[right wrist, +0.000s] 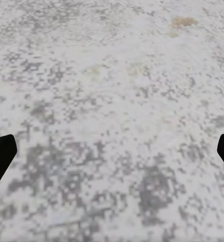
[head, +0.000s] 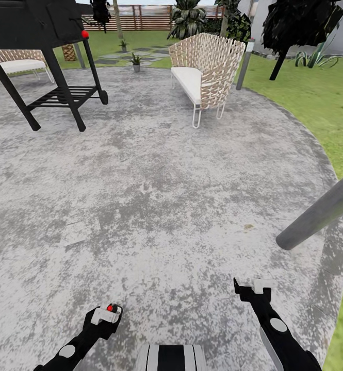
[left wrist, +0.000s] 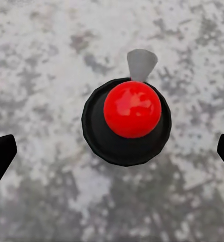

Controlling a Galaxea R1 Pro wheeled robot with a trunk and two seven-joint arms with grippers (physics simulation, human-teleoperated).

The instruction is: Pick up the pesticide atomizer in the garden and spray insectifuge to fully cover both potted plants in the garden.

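Holding the pesticide atomizer [head: 108, 312] at lower left, your left gripper [head: 105, 315] is clenched around it, red cap up, seemingly for carrying. Your right gripper [head: 254, 289], lower right, is released and empty. Ahead, the paved patio [head: 156, 196] offers open room; keep off the grey pole [head: 321, 211], wicker chair [head: 205, 72] and black grill [head: 42, 51]. One potted plant [head: 136, 62] waits upper centre, beyond the patio's far edge.

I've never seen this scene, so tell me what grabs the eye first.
The woven wicker chair with its white cushion stands out at the far edge of the round grey patio, with a black grill cart at far left. Beyond them, a small potted plant sits among stepping stones. Up close, the left gripper carries the pesticide atomizer, its glossy red top facing the left wrist camera.
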